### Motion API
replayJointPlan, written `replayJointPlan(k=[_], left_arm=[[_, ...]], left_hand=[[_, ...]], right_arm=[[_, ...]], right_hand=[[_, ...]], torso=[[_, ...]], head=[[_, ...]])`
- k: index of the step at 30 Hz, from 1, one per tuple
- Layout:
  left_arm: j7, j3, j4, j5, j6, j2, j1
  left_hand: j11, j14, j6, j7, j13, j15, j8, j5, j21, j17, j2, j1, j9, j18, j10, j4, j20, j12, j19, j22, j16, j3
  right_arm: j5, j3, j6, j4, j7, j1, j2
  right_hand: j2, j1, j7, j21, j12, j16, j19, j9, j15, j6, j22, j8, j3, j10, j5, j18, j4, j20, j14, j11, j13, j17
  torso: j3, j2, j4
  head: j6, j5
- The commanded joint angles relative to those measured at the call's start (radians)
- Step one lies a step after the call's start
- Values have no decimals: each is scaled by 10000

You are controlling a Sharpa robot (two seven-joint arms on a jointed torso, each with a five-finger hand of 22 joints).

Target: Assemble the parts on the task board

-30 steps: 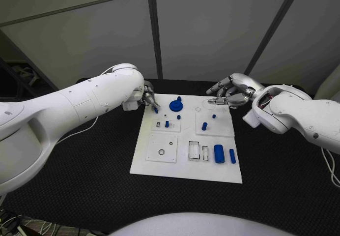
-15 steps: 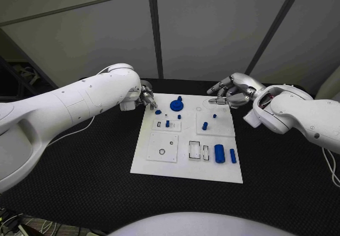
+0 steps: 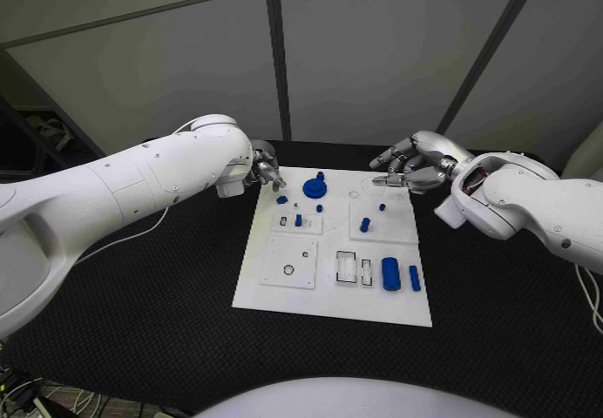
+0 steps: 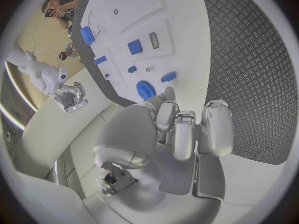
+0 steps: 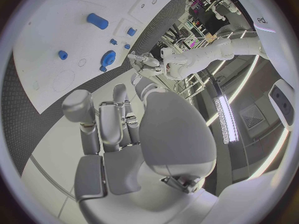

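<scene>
Left hand (image 3: 261, 168) is seen at the far left corner of the task board (image 3: 329, 300), fingers curled in and nothing visibly held; the small blue part (image 3: 281, 199) lies on the board just beside its fingertips, toward the robot from them. In the left wrist view the same small blue part (image 4: 168, 76) sits just beyond the fingertips (image 4: 169, 93), apart from them, its long axis lying roughly across the line of the fingers. The blue gear (image 3: 313, 185) stands next to it, further in along the far edge of the board. This hand is judged far nearer to the small part than the other, so a short reach down and toward the robot is what the next pick would call for.

Further out, two small blue pegs (image 3: 319, 208) stand near the board's middle, another blue peg (image 3: 364, 225) stands upright on the right-hand plate, and a blue cylinder (image 3: 391, 273) and a slim blue bar (image 3: 414, 278) lie side by side near the board's near right corner, long axes running toward the robot.

The right hand (image 3: 409, 165) hangs over the far right corner, fingers curled with nothing seen in them.

No brand, label or writing can be read on the board or its parts
</scene>
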Motion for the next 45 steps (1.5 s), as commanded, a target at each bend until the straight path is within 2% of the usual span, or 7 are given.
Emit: replayJointPlan(k=[1,9,13,15,21,34,45], left_arm=[[191,5,-7,-9,-287,-17,17],[460,2,97,-5,-875,-195,25],[1202,-8,471,118,-1728,-572,23],[1714,-17,679,163,-2137,-782,8],[2937,-45,1241,205,-3193,-1364,-248],[4082,-61,1432,-544,-4609,-1756,-1010],[3690,-61,1291,-1062,-3864,-1601,-1212]], left_hand=[[54,1071,-72,-39,205,74,-19,-42,26,2634,-31,-154,8,-9,18,-492,31,9,16,1003,59,569],[86,1028,-234,-51,1,87,-571,-744,-272,2506,-451,-892,-531,64,-172,-278,66,-290,-152,780,-64,495],[348,364,-602,303,-1857,285,-1360,-949,-2542,989,-1634,-1633,-1297,595,-1990,-16,161,-3131,-1588,-1032,-1645,-250],[471,-253,-606,411,-3000,434,-1838,-959,-4167,64,-1816,-1416,-1915,885,-3166,-38,305,-4858,-2628,-2232,-2770,-319],[580,-1825,-425,567,-3989,574,-2645,-1013,-6777,-2135,-2106,-556,-3119,1263,-3938,-341,496,-6057,-4036,-4102,-5553,-232],[715,-1871,396,622,-4588,676,-3438,-965,-7486,-2574,-2443,180,-4605,1264,-3752,-422,599,-6182,-3705,-4627,-5972,-376],[808,-817,1036,742,-2962,739,-3864,-968,-6501,-687,-2445,429,-5627,1114,-3345,-87,645,-3798,-2925,-3782,-3447,-982]], right_arm=[[-15,8,34,27,50,22,-15],[-15,8,20,34,48,22,-35],[-15,8,8,44,39,22,-72],[-15,8,1,47,38,22,-86],[-18,7,-7,49,38,22,-107],[-88,5,-15,50,41,21,-148],[-96,4,-18,51,38,21,-147]], right_hand=[[18,-41,5,-6,-22,-37,-55,-10,21,-68,12,-7,37,-58,68,-5,47,-23,140,9,0,225],[28,-34,4,-8,-6,-44,-56,-6,19,-57,18,-1,48,-40,74,-4,54,-24,143,8,-5,226],[28,-34,4,-8,-6,-44,-56,-6,19,-57,18,-1,48,-40,74,-4,54,-24,143,8,-5,226],[28,-34,4,-8,-6,-44,-56,-6,19,-57,18,-1,48,-40,74,-4,54,-24,143,8,-5,226],[28,-34,4,-8,-6,-44,-56,-6,19,-57,18,-1,48,-40,74,-4,54,-24,143,8,-5,226],[28,-34,4,-8,-6,-44,-56,-6,19,-57,18,-1,48,-40,74,-4,54,-24,143,8,-5,226],[26,-29,4,3,5,-39,-50,-6,19,-57,32,-1,51,-31,76,-7,54,-24,146,6,-1,232]], torso=[[7,2,-7],[4,5,-5],[6,5,-4],[-2,2,3],[-4,0,7],[-10,7,-12],[-4,15,-14]], head=[[17,-14],[32,-12],[52,-46],[53,-52],[83,-49],[149,-32],[135,-62]])
